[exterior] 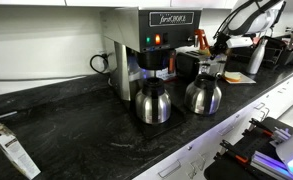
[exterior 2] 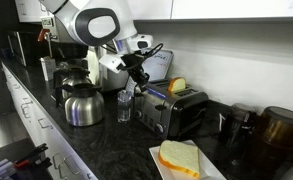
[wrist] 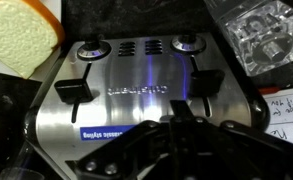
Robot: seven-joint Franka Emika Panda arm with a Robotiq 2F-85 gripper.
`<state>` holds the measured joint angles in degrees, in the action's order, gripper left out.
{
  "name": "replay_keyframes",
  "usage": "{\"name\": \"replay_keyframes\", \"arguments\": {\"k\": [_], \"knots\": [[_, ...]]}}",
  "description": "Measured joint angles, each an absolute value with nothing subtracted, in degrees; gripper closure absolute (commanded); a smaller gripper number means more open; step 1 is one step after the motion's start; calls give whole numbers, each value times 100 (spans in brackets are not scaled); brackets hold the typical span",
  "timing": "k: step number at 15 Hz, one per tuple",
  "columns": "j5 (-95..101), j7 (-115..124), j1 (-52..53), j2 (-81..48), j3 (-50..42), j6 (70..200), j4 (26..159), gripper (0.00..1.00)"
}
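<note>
Just below the gripper (wrist: 172, 128) lies the toaster (wrist: 146, 85), its front face filling the wrist view. The jaws are pressed fully together, holding nothing visible. A bread slice (wrist: 21, 38) lies beyond the toaster's corner.

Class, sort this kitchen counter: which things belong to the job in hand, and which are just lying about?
In hand: gripper, toaster, bread slice.
Lying about: water bottle, steel carafe, second carafe, coffee maker.
</note>
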<state>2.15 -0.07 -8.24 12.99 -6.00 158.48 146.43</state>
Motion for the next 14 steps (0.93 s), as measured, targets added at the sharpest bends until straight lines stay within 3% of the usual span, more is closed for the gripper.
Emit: {"name": "replay_keyframes", "arguments": {"k": [14], "knots": [[-728, -879, -310, 1264, -815, 15841, 14591, 100]]}}
